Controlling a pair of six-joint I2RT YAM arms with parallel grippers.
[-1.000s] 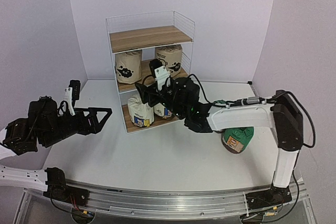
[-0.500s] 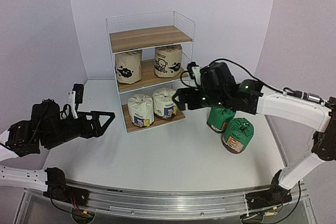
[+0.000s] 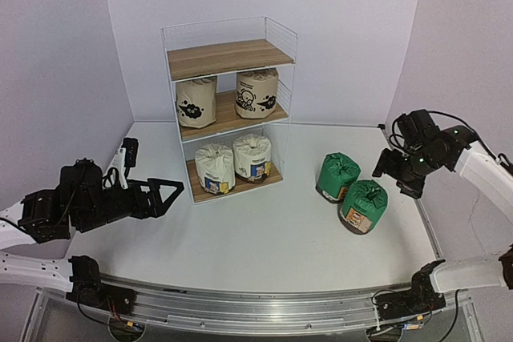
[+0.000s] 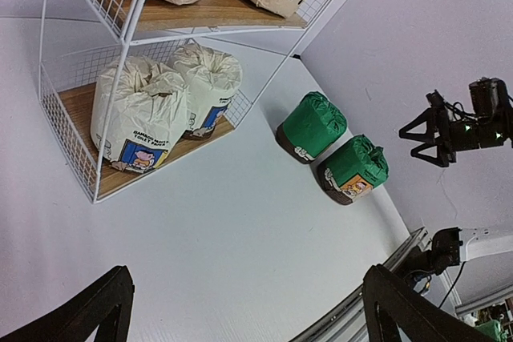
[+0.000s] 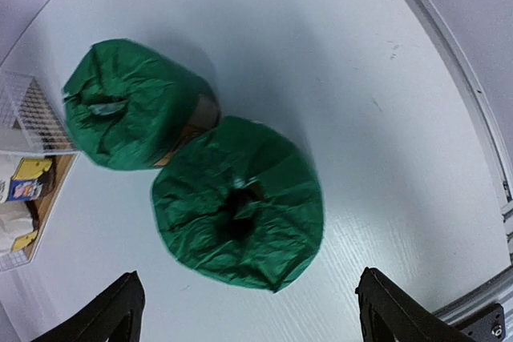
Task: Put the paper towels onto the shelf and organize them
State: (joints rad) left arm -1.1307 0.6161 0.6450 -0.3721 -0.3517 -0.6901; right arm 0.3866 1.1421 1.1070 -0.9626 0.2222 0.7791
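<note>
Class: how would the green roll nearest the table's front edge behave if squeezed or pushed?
The green roll would probably dent under a squeeze: its wrapper looks plump and crinkled. It stands on end with its gathered top up, so a push should slide or tip it, not roll it.

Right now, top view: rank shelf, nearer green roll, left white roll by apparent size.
1. shelf, by far.
2. nearer green roll and left white roll look alike; green sits nearer the camera, so unranked.

white table (image 3: 264,238): shelf (image 3: 228,58), two green rolls (image 3: 337,175)
</note>
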